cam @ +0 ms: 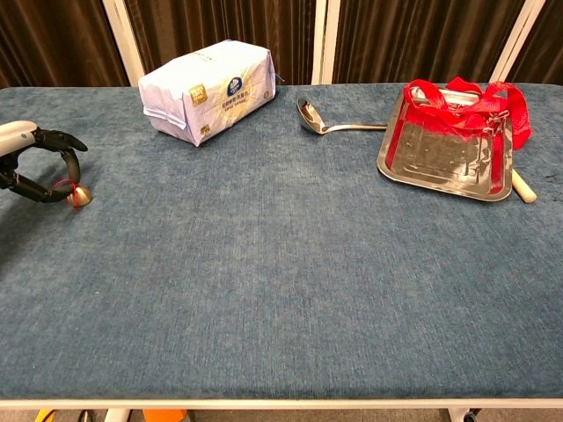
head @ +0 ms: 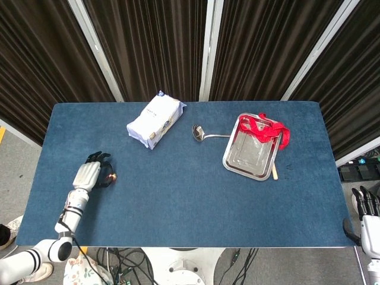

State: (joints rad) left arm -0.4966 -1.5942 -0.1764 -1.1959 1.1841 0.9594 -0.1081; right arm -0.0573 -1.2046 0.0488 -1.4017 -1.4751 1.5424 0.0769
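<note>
Where the blue worktop nears its left edge, the left hand is seen lying low over the cloth, its dark fingers curled round into a hook. A small brass-coloured bell with a red loop is pinched at the fingertips; in the chest view the bell rests on or just above the worktop, and which of the two cannot be told. In the head view the bell shows as a bright spot just beside the hand, on the side towards the middle of the worktop.

The right hand is seen only in the head view, off the worktop beyond its right front corner, well apart from everything on the cloth. Its fingers are held upright and close together (nothing is seen in them), and they are straight, not curled.

Near the back edge, left of the middle, a white packet is laid at a slant. A steel ladle is placed just to its right, the handle reaching to a metal tray. A red strap is draped over the tray's back end, and a wooden stick shows along its right side.
</note>
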